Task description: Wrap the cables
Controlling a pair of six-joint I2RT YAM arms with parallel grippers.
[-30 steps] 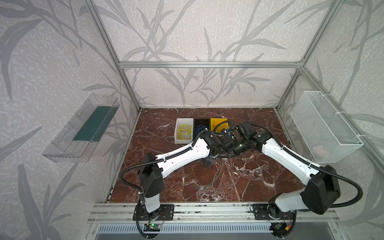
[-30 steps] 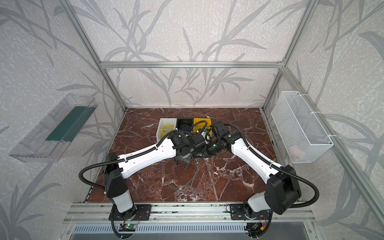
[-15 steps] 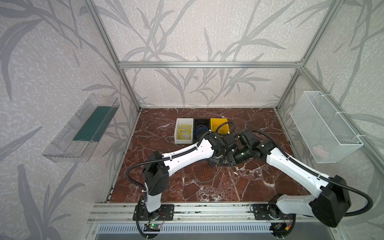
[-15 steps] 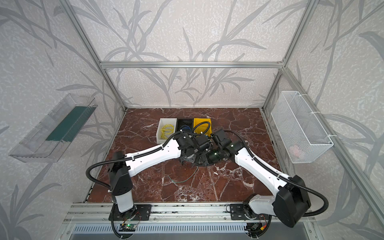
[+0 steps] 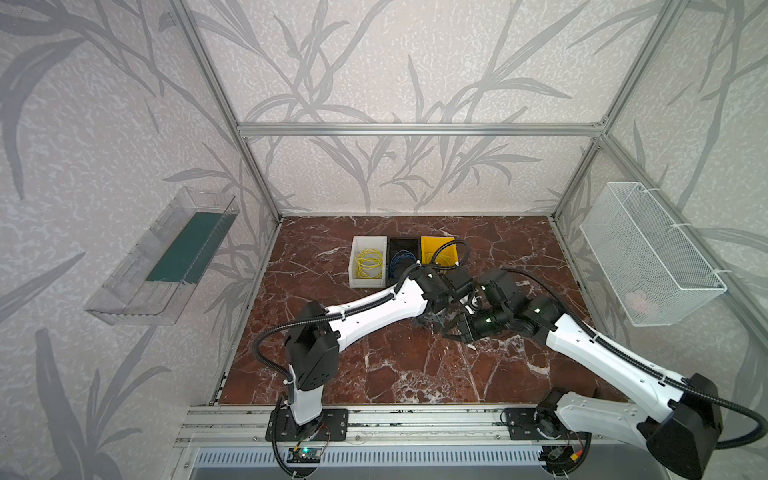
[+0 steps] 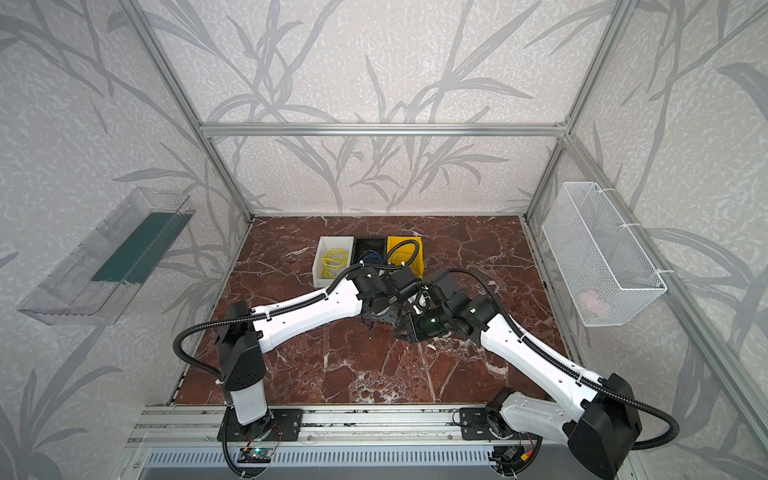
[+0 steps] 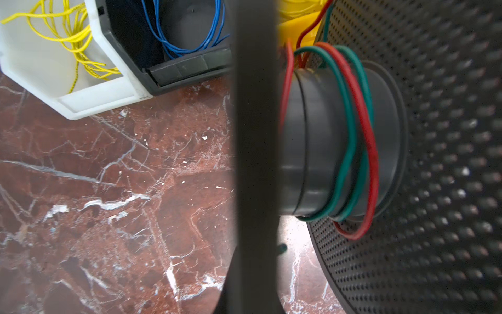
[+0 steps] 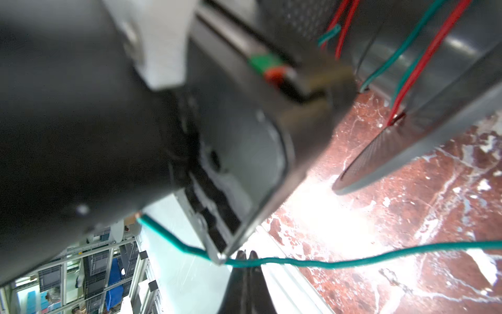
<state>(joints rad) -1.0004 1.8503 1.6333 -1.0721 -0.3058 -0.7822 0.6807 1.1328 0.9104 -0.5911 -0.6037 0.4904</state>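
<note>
**Green cable, part-wound on spool – middle of tabletop**

- **Item:** green cable. Several loose turns lie round the hub of a black spool, side by side with a red wire. A free length runs out above the marble tabletop.
- **Location:** between the two arm ends, just in front of a row of three bins.
- **Bins:** white bin with yellow wire, black bin with blue wire, yellow bin.
- **Left gripper**: jaws closed, close against the spool. Whether they clamp it cannot be told.
- **Right gripper**: tips pressed together. The free length crosses them – pinched or merely lying across, unclear.
</note>
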